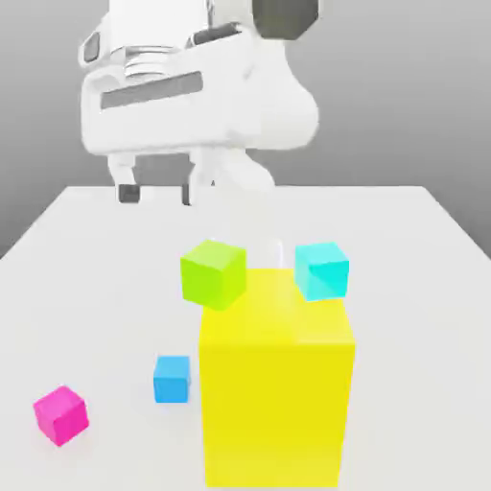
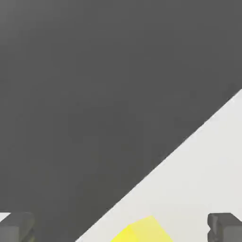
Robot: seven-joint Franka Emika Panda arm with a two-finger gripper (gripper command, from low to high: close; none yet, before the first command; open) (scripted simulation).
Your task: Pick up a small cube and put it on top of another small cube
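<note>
The small bright-blue cube (image 1: 172, 378) rests on the white table (image 1: 86, 288), just to the exterior view's left of the big yellow block (image 1: 276, 379). A magenta cube (image 1: 60, 415) of about the same size lies further to the exterior view's left, near the front edge. My gripper (image 1: 160, 192) hangs high over the far part of the table, well away from both small cubes. Its dark fingertips (image 1: 129, 193) stand wide apart with nothing between them. In the hand view the gripper (image 2: 120, 228) frames part of a small yellow cube (image 2: 142, 231).
A lime-green cube (image 1: 213, 273) and a pale cyan cube (image 1: 321, 270) sit on the yellow block. The tall yellow block stands beneath them. In the hand view the table (image 2: 203, 175) ends at a dark background.
</note>
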